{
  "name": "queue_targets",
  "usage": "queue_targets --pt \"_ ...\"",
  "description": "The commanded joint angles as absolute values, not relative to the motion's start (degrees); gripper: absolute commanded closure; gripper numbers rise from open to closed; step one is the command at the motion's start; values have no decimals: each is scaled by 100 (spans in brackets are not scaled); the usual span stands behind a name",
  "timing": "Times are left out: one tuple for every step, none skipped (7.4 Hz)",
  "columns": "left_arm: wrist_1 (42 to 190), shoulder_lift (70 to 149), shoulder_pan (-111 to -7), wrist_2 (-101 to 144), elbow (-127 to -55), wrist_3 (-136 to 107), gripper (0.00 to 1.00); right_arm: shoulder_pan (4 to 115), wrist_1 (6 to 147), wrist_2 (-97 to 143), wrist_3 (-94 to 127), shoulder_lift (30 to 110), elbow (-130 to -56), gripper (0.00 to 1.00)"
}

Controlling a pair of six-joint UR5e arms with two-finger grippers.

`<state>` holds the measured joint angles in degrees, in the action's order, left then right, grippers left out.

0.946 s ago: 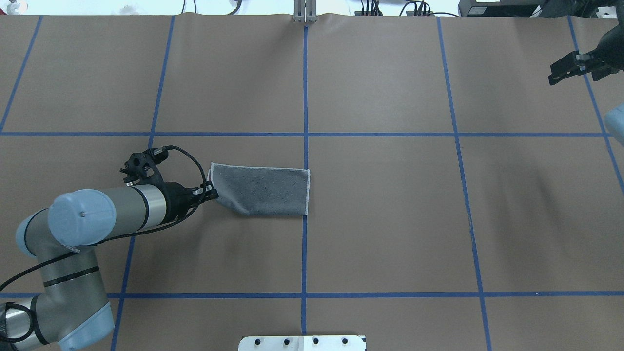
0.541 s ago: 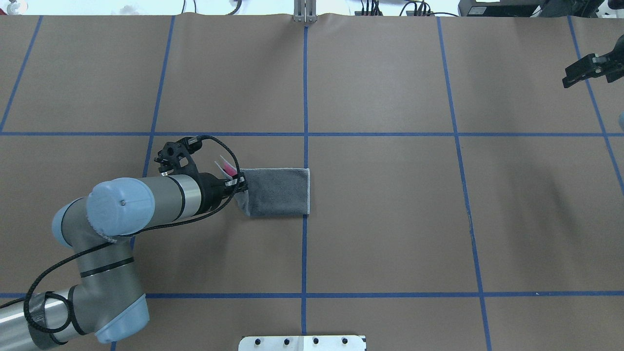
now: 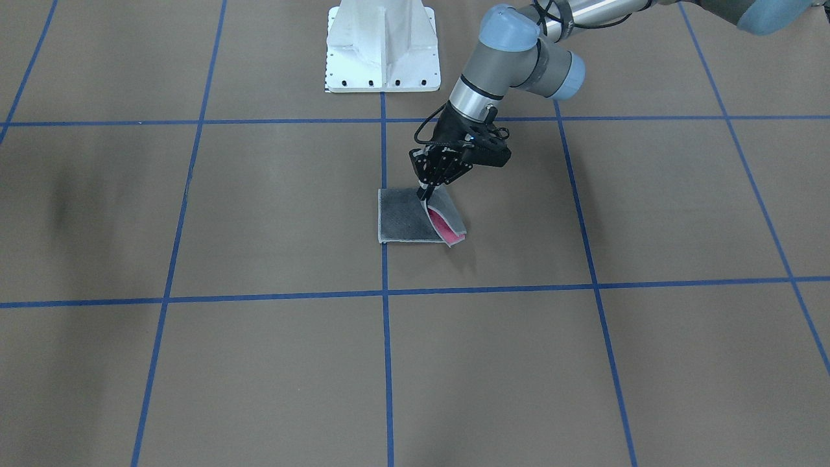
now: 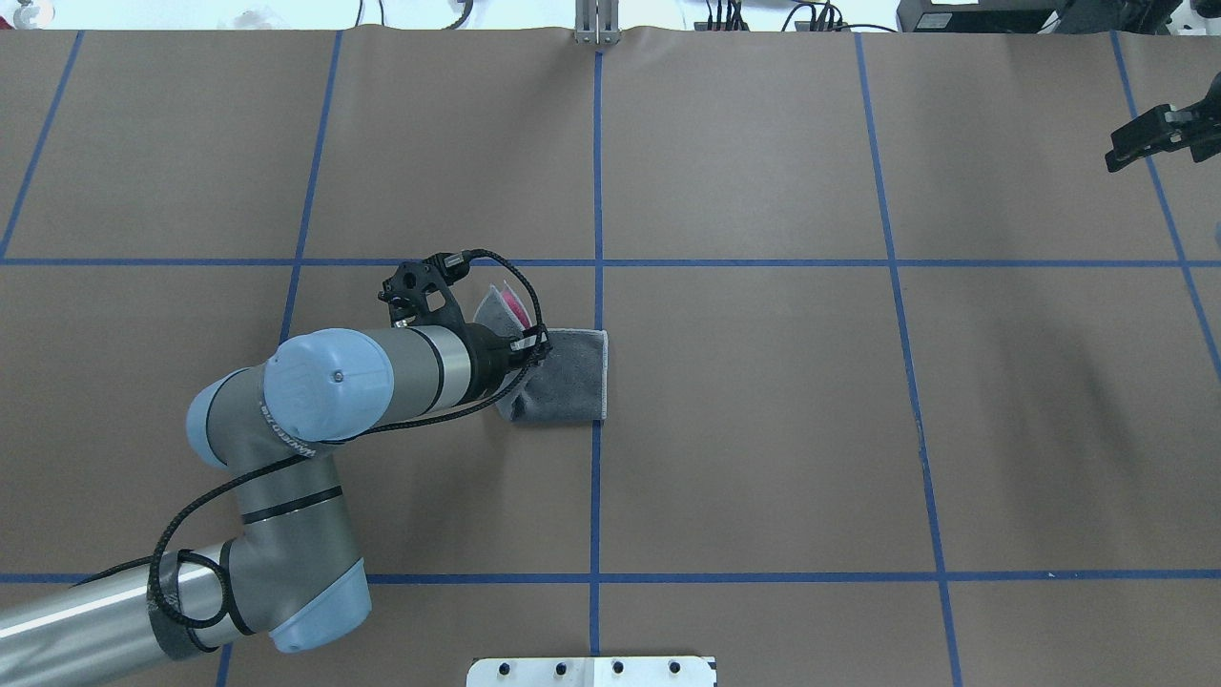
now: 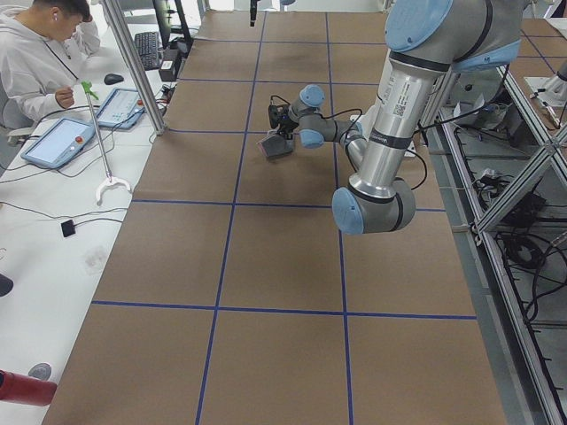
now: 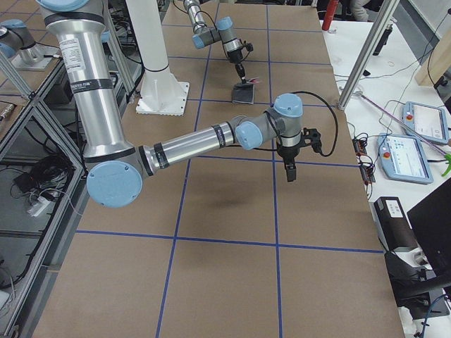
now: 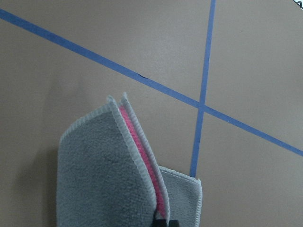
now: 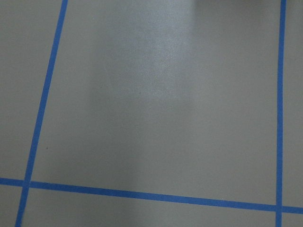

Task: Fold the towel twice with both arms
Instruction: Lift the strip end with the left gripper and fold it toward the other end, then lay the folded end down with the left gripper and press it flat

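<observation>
The towel (image 4: 569, 379) lies near the table's centre line, dark grey face up. Its left end is lifted and curled over, and the pink inner face (image 4: 513, 306) shows there. My left gripper (image 4: 536, 343) is shut on that lifted edge, just above the flat part. In the front-facing view the left gripper (image 3: 425, 194) pinches the raised flap above the towel (image 3: 403, 222). The left wrist view shows the doubled towel (image 7: 99, 175) with its pink lining. My right gripper (image 4: 1141, 141) hovers far off at the right edge, open and holding nothing.
Brown table paper (image 4: 763, 429) is marked with blue tape lines (image 4: 598, 172). The white pedestal (image 3: 382, 45) stands at the robot's side. A person (image 5: 40, 53) sits at a side desk with tablets (image 5: 62, 142) beyond the table's far edge.
My left gripper has carried the towel's left edge up and to the right, shortening the flat part and exposing the pink face. The right gripper has drawn back only slightly toward the right edge.
</observation>
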<state>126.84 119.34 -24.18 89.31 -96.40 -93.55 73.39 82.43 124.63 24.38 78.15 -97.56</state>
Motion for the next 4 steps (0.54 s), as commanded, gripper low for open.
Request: queue_targets --pt "12674 12076 -2303 8921 -9527 -9308 100 7339 8244 12463 2461 7813 -9756 0" --pt "12683 12146 -2233 8930 -9519 -9029 100 7339 8235 12463 2461 7805 -9756 0" --pt "12683 12207 -2180 8921 -9510 -8992 100 7339 8235 12463 2470 7805 -9756 0" --pt "12683 12208 -2180 8912 -9518 -8991 100 7339 8235 12463 2461 7805 -9756 0"
